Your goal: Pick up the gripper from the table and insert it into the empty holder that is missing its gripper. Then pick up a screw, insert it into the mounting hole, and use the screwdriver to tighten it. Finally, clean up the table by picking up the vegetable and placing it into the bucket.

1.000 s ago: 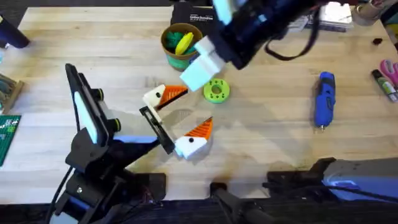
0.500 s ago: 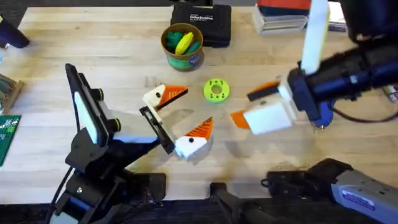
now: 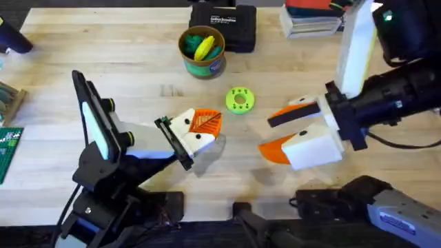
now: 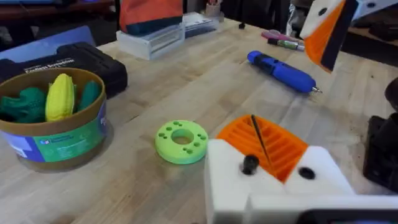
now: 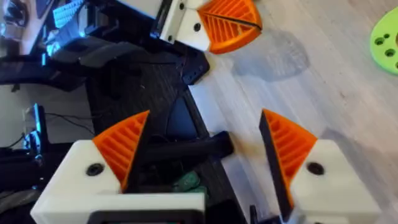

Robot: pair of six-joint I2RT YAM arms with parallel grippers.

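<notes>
The overhead camera looks down on the table. The left wrist camera faces low across it, close to the green disc. The right wrist camera looks steeply down beside that disc, which all three share.

My left claw hangs mid-table; the ring disc lies just beyond it, the bucket farther back with a case behind that. My right claw hovers to its right, the screwdriver beyond.
</notes>
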